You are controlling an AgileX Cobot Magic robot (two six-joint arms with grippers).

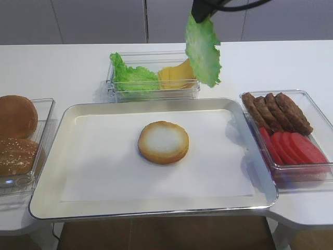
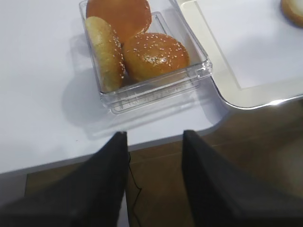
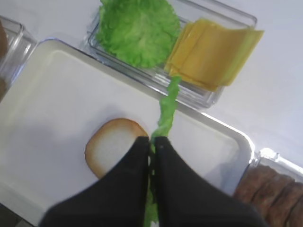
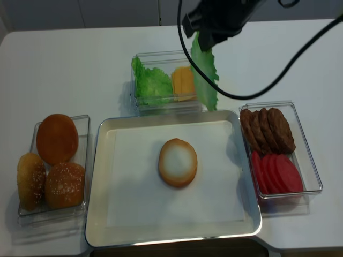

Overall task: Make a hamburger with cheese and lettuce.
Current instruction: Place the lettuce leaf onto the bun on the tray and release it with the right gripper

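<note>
Here the right hand pinches the lettuce, which dangles beneath it.

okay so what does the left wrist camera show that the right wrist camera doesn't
Only the left wrist view shows the left gripper, open and empty, hanging off the table edge, and the whole clear box of bun tops.

Only the right wrist view shows the right gripper shut on a lettuce leaf hanging down, the box holding more lettuce and cheese slices, and some meat patties.

Both show the metal tray and the bun half, which the left wrist view catches only at its top right corner.
</note>
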